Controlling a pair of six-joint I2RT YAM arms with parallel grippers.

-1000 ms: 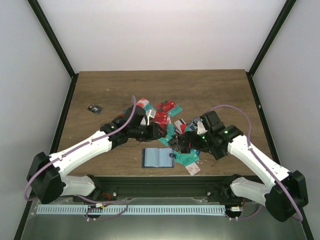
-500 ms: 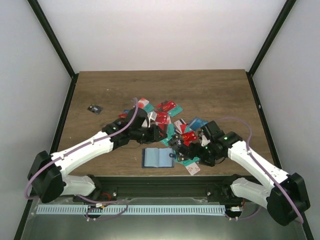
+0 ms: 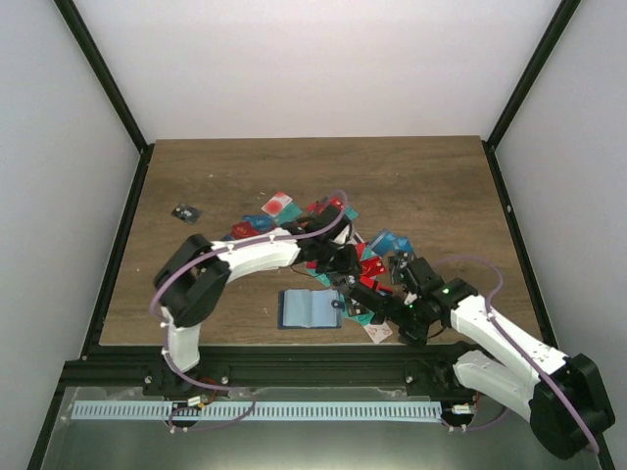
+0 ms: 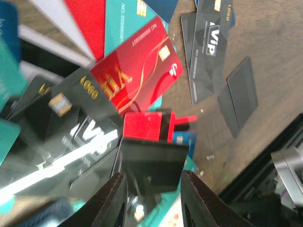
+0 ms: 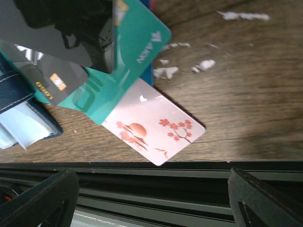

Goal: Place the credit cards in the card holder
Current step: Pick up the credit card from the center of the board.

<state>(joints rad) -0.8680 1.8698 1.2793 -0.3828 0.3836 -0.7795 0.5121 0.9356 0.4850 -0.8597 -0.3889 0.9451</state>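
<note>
White walls closed in the brown wooden table (image 3: 225, 176), with black posts (image 3: 103, 88) rising at its back corners. From overhead the credit cards (image 3: 279, 206) lay in a loose heap at mid-table. The card holder (image 3: 309, 308) lay open and flat just in front of the heap, near the front edge. Both arms reached in around it, their tips too tangled to read from up there.

Only the left wrist view settled it: the left claw (image 4: 151, 198) was partly closed, with a black card (image 4: 151, 163) showing between its fingers, above a red card (image 4: 135, 71) and a black VIP card (image 4: 210, 47). The right wrist view alone showed the right claw (image 5: 151, 198) spread wide with nothing in it. It hung over a pale blossom card (image 5: 154, 125) lying partly under a teal card (image 5: 128, 61), with the holder's navy edge just to one side. That view also caught white flecks (image 5: 203, 64) on the wood grain.

Overhead again, a small black chip (image 3: 183, 212) sat alone toward the left edge, well apart from the heap.
</note>
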